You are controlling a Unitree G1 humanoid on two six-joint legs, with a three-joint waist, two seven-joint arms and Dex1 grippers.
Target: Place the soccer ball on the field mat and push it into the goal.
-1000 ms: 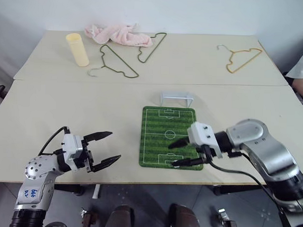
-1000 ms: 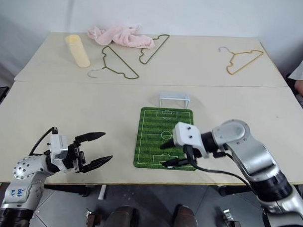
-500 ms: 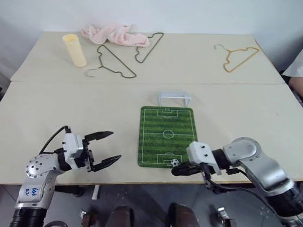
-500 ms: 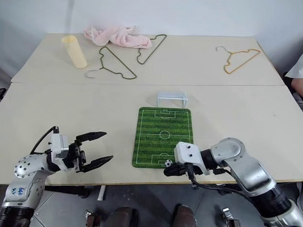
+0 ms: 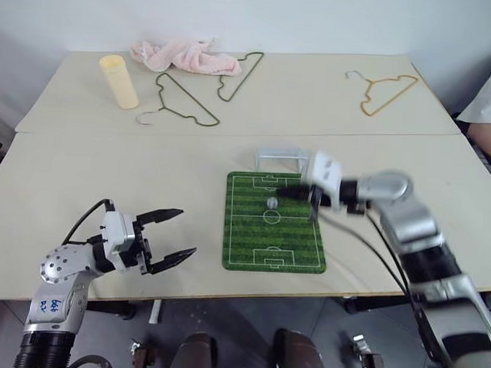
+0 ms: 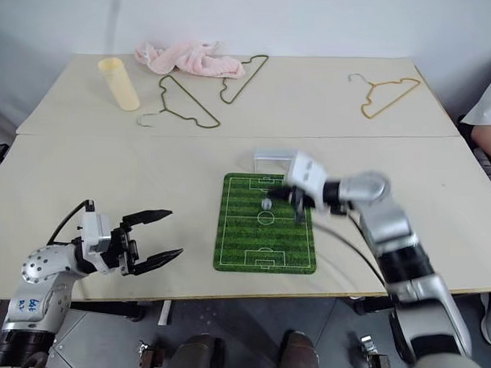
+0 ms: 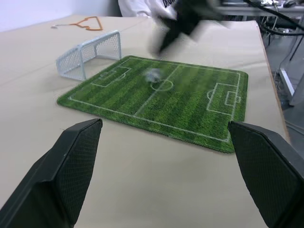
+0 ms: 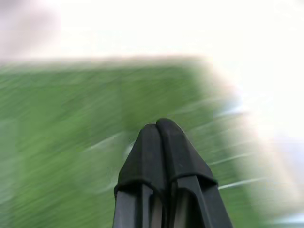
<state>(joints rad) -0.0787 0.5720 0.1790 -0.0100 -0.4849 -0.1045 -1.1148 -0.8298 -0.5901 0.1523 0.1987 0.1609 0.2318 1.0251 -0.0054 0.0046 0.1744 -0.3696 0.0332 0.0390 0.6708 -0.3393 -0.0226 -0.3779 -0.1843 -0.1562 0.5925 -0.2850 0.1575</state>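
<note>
Soccer ball (image 5: 271, 203) is rolling up the field mat (image 5: 274, 250) from the near penalty box, where it was lying half a second ago, and is now passing between the centre circle and the goal (image 5: 283, 159) at the mat's far edge, near the middle of the desk (image 5: 108, 179). Right gripper (image 5: 287, 190), its fingers pressed together and empty after standing apart a second ago, is sweeping forward just behind the ball, which suggests the push is nearly finished. Left gripper (image 5: 173, 235), fingers spread wide, is idling near the desk's front edge.
</note>
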